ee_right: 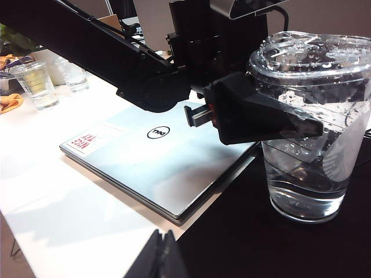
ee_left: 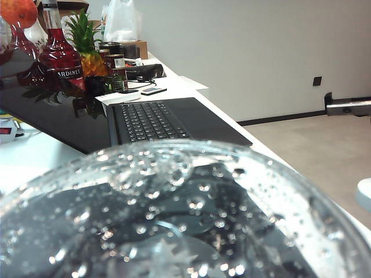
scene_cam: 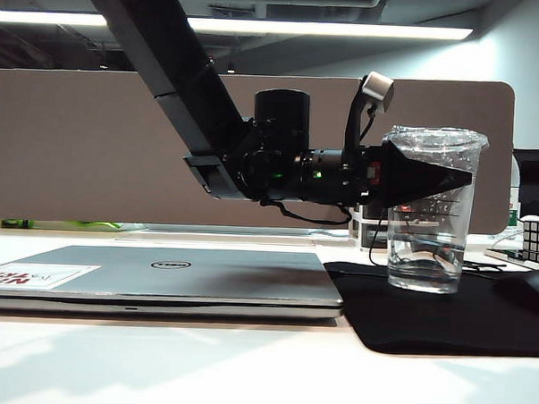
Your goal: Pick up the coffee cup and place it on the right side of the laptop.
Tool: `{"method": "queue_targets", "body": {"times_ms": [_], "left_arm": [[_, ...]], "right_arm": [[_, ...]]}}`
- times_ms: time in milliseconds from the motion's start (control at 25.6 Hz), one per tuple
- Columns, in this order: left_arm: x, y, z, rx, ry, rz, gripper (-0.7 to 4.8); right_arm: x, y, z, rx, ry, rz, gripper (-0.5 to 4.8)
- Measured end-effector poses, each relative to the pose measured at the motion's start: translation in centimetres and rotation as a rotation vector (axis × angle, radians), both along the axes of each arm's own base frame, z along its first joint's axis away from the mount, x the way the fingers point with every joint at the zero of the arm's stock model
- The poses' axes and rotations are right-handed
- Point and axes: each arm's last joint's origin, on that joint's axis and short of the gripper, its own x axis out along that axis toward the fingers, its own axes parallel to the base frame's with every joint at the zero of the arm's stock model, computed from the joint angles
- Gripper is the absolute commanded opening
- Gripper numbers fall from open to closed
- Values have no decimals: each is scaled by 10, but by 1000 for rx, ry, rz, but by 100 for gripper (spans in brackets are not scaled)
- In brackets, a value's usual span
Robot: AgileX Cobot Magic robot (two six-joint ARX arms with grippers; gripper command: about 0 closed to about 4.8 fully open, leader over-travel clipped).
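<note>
Here one coffee cup [scene_cam: 428,218]; one laptop [scene_cam: 159,273]; left gripper [scene_cam: 432,178] around cup; right gripper [ee_right: 159,255] apart

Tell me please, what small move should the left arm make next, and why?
Probably open and draw back. The coffee cup already stands on the black mouse mat right of the laptop, while the left end effector is around its upper part. The right end effector is apart and looks shut.

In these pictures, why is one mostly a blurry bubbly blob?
Left wrist view: the cup lid sits right under the lens, out of focus, its droplets glinting. Exterior view: a ceiling light strip glares; the left gripper looks dark. Right wrist view: sharp, with the arm's shadow on the laptop.
</note>
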Motion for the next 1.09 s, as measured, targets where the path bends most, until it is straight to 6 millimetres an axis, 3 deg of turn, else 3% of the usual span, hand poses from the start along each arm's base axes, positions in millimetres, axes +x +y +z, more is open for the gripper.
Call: {"method": "queue_targets", "body": {"times_ms": [78, 156, 429, 507, 1092], "left_arm": [[0, 0, -2, 12, 11, 1, 347], [0, 0, -4, 24, 25, 0, 387], [0, 0, -4, 29, 29, -12, 404], [-1, 0, -4, 29, 29, -24, 479], [-2, 3, -7, 44, 40, -128, 479]], "right_arm": [[0, 0, 0, 0, 0, 0, -1], [0, 0, 0, 0, 0, 0, -1], [0, 0, 0, 0, 0, 0, -1], [0, 0, 0, -2, -2, 0, -1], [0, 0, 0, -7, -6, 1, -1]]}}
